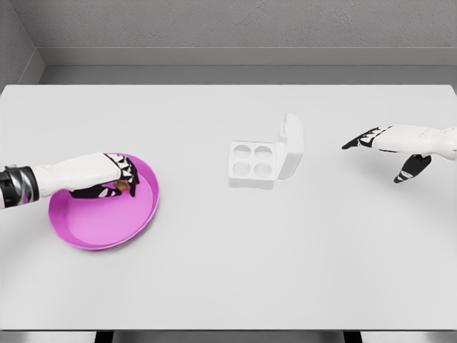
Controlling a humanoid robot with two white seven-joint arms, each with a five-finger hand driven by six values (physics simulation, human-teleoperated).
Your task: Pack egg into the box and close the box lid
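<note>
A white egg box (253, 163) sits mid-table with four empty cups and its lid (291, 146) standing open on the right side. A magenta plate (100, 225) lies at the left. My left hand (121, 179) reaches over the plate, fingers curled around a small brown egg (122, 186) at the plate's upper part. My right hand (378, 146) hovers to the right of the box, fingers stretched out and holding nothing.
The white table (228, 271) ends at a grey wall at the back. Its front edge runs along the bottom of the view.
</note>
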